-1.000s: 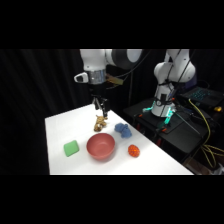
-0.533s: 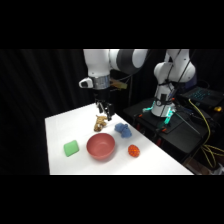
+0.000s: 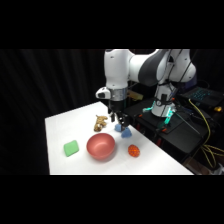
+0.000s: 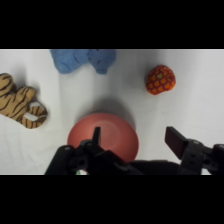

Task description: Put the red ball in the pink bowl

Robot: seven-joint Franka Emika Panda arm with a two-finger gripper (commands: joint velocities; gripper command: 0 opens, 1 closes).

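The white table (image 3: 60, 131) carries everything. Over it the white arm (image 3: 142, 67) reaches in from the upper right, and its gripper (image 3: 120, 120) hangs high above the right edge of the pink bowl with its fingers (image 4: 175, 139) spread apart and nothing between them. The pink bowl (image 3: 101, 147) sits near the table's front edge, empty, and in the wrist view it lies right under the gripper. A tiger-striped toy (image 3: 100, 122) lies just behind the bowl, and a blue lumpy toy (image 3: 123, 131) sits next to it, partly hidden by the gripper. A flat green block (image 3: 71, 148) rests to the bowl's left. The red ball (image 3: 133, 150) sits on the table just beside the bowl's right side, not touching it.
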